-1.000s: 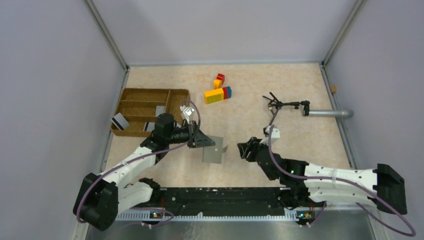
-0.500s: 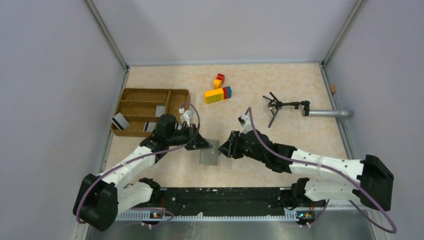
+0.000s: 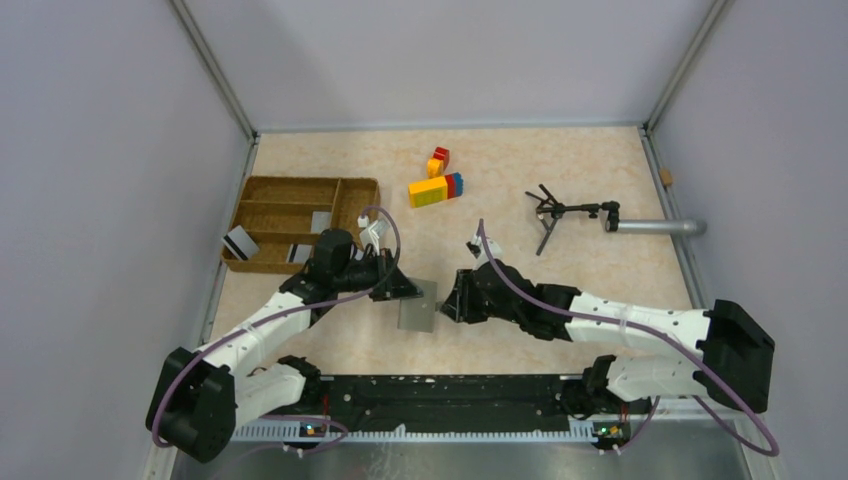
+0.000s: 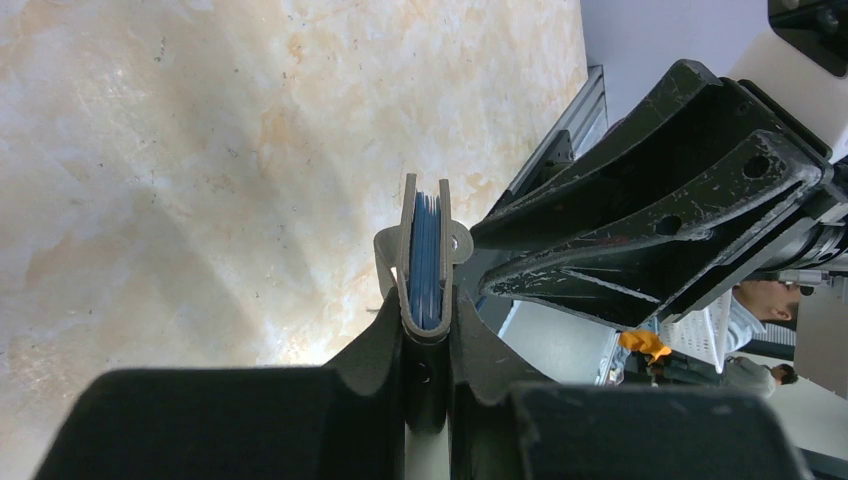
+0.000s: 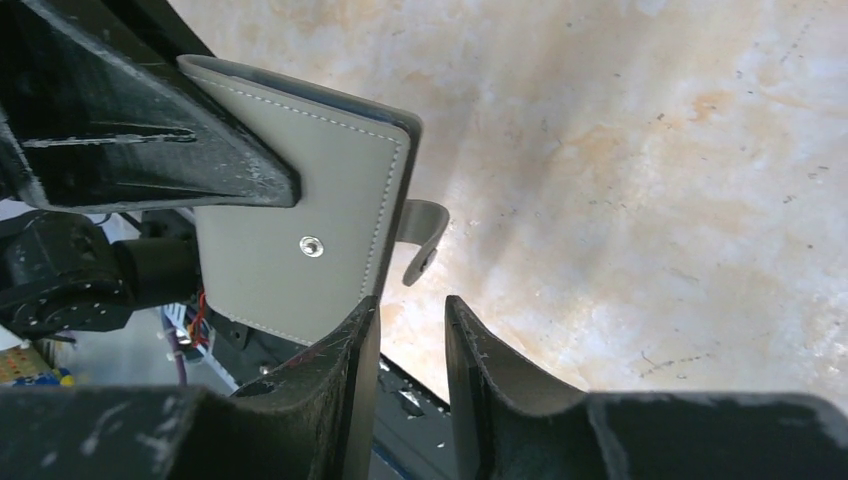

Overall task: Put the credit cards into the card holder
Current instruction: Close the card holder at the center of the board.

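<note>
We see the left gripper (image 3: 404,286) clamped on the folded wallet (image 3: 418,314), lifted mid-tabletop (image 3: 580,165) — the right gripper (image 3: 452,298) sits just beside its free edge, jaws slightly apart, gripping nothing. Cards (image 3: 238,242) lie in the tray (image 3: 262,188) at the left edge.

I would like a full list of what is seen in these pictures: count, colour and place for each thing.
tray: one, brown wicker, far left
cards: three seen, silver-grey, in the tray
holder: one, grey, centre
bricks: two clumps, yellow, red, blue, far centre
tripod: one, black, right of centre
tube: one, silver, right edge
table: one, beige marble
left arm: white and black, jaws shut on the holder
right arm: white and black, jaws open beside the holder
</note>
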Controlling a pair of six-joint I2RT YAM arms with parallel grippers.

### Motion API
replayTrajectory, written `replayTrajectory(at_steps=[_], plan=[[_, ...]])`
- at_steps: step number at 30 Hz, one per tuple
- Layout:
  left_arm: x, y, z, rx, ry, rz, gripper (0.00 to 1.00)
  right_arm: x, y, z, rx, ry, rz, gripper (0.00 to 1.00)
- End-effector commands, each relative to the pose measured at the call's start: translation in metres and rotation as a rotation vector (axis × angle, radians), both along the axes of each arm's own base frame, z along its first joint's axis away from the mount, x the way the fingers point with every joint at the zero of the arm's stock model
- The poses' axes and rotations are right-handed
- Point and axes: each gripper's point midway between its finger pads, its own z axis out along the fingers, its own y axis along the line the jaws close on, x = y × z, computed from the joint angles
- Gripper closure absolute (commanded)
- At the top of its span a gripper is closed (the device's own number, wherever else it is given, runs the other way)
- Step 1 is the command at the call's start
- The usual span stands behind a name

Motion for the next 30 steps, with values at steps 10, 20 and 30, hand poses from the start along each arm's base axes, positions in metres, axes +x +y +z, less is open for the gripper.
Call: replayTrajectory(at_steps=[10, 20, 30], plan=[[0.009, -0.005, 0.024, -0.036, -0.085, -0.012, 1.00, 0.020, 0.019, 0.024, 0.052, -0.053, -0.043, 0.70], [0.008, -0.005, 0.025, -0.038, -0.085, -0.016, 1.00, 0.024, 0.012, 0.017, 0.010, -0.054, -0.074, 0.81], [0.008, -0.005, 0.023, -0.034, -0.082, -0.012, 1.00, 0.024, 0.009, 0.007, -0.013, -0.043, -0.080, 1.00]])
